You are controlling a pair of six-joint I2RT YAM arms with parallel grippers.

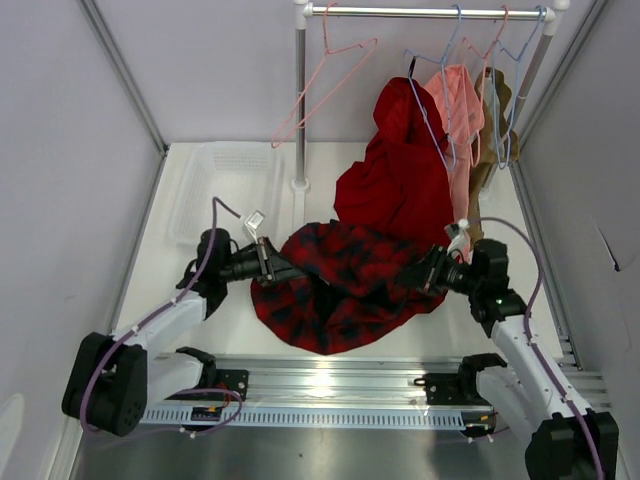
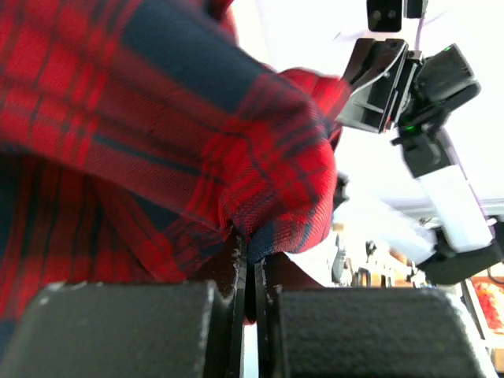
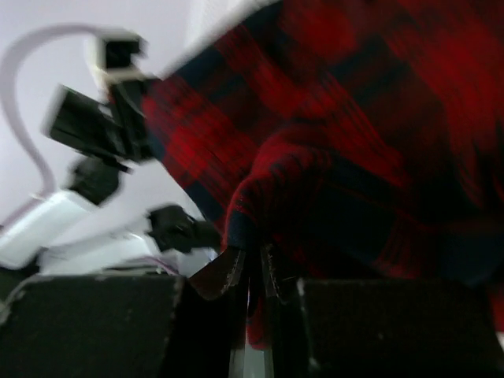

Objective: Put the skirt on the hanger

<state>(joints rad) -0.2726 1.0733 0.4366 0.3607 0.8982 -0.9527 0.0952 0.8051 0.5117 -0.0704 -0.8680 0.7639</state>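
The skirt (image 1: 340, 288) hangs between left claw (image 1: 287, 270) and right claw (image 1: 414, 276), hanger (image 1: 330, 92) behind.

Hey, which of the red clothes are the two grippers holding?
The plaid skirt, checked red and dark, pinched by the left gripper and right gripper; the plain red garment hangs behind.

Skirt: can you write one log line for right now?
skirt: gripped both sides | left pincer: shut on skirt | right pincer: shut on skirt | hanger: bare, on rail

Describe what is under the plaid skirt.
Only the white table shows around the skirt, and a red garment hangs behind. Whatever sits directly beneath is covered by the cloth.
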